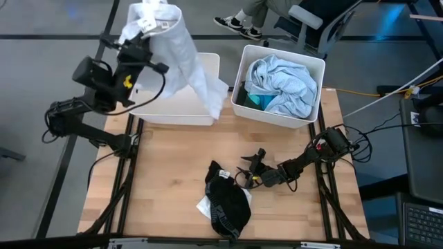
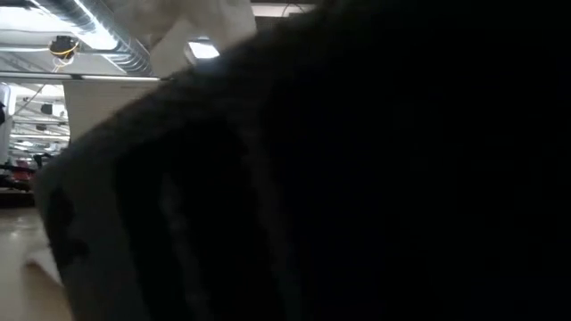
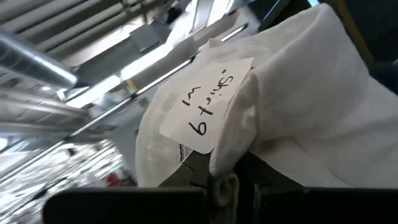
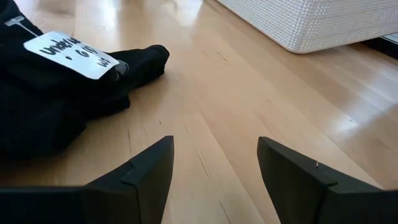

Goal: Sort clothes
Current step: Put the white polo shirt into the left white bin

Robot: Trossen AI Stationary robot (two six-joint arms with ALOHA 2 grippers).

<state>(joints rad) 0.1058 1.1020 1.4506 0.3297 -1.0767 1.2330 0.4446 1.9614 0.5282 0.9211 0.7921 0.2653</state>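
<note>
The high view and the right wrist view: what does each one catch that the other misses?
Only the high view shows the left gripper holding a white fabric garment over the left white plastic bin, and pale blue cloth in the right bin.

Only the right wrist view shows the handwriting on the white tag.

Both show the black fabric garment on the wooden table and the open right gripper.

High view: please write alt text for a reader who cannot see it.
The left gripper holds a white garment above the left bin. The right gripper, fingers open, rests low beside a black garment on the table; the right bin holds pale blue clothes.
</note>
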